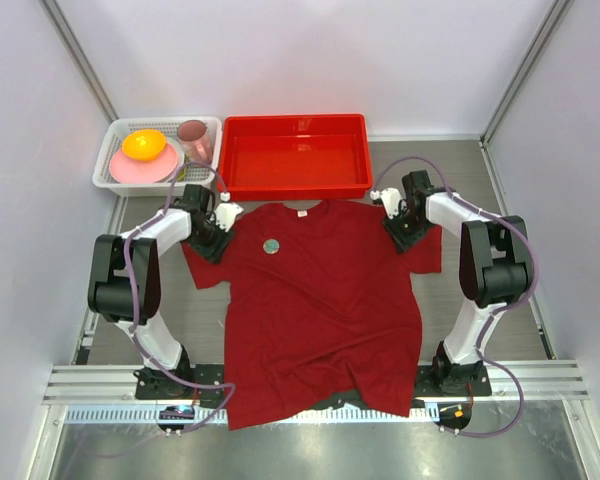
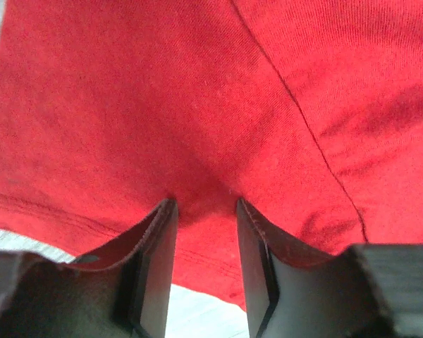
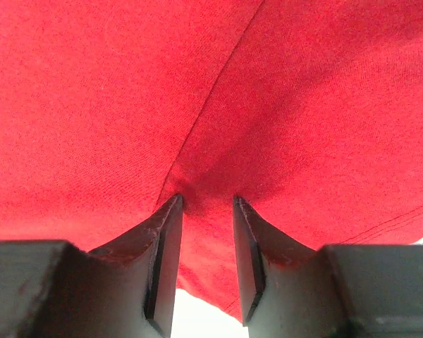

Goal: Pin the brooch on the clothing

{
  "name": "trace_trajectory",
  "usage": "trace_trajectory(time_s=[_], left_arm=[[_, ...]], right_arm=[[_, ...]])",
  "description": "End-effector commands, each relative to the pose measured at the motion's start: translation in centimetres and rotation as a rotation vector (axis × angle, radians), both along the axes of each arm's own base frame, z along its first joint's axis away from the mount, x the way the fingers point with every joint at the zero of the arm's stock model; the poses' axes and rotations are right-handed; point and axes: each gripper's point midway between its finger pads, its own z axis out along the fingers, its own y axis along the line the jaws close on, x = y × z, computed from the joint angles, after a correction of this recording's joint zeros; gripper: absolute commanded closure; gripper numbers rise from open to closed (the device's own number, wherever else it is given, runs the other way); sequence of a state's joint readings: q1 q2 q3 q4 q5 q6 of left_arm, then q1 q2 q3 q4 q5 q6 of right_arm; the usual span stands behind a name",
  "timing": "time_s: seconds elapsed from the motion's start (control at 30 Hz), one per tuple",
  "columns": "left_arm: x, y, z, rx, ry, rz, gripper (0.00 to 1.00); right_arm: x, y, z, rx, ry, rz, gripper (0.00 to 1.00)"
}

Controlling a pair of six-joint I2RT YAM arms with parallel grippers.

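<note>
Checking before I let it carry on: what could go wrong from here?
1. The left pincer and right pincer press open jaws into the sleeves of the dark red T-shirt; closing or dragging could bunch the cloth.
2. If the cloth shifts, the small round greyish-green brooch on the chest might slide; whether it is fastened cannot be told.
3. The hem drapes over the near metal rail and may snag.

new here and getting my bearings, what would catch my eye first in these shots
A dark red T-shirt lies spread flat in the centre, a small round brooch on its upper chest. The left gripper and right gripper press open-jawed on its shoulders; a bright red tray sits behind.
</note>
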State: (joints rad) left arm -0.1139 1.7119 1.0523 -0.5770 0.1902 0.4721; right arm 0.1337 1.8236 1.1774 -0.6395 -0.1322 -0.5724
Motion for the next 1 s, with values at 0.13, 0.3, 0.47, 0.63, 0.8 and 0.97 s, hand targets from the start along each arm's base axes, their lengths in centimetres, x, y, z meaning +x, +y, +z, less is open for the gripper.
trace_trajectory(time_s=[0.13, 0.3, 0.47, 0.63, 0.8, 0.97], left_arm=[[4.1, 3.5, -1.4, 0.094, -0.004, 0.078, 0.59], [5.0, 3.9, -1.2, 0.103, -0.014, 0.071, 0.59], [5.2, 4.1, -0.3, 0.093, -0.040, 0.071, 0.58], [5.7, 2.2, 5.2, -0.015, -0.162, 0.044, 0.45], [6.8, 0.6, 14.2, -0.133, -0.322, 0.114, 0.10], [8.2, -0.5, 24.3, -0.230, -0.511, 0.128, 0.00]], right_arm=[[3.8, -1.8, -1.6, -0.071, -0.042, -0.057, 0.61], [5.2, -1.8, -1.7, -0.079, -0.054, -0.054, 0.61], [6.1, -1.5, -0.5, -0.060, -0.083, -0.063, 0.60], [6.4, -0.6, 5.1, 0.001, -0.163, -0.047, 0.57], [7.8, 0.5, 15.0, 0.091, -0.400, -0.062, 0.41], [10.5, 0.3, 23.9, 0.208, -0.727, -0.257, 0.08]])
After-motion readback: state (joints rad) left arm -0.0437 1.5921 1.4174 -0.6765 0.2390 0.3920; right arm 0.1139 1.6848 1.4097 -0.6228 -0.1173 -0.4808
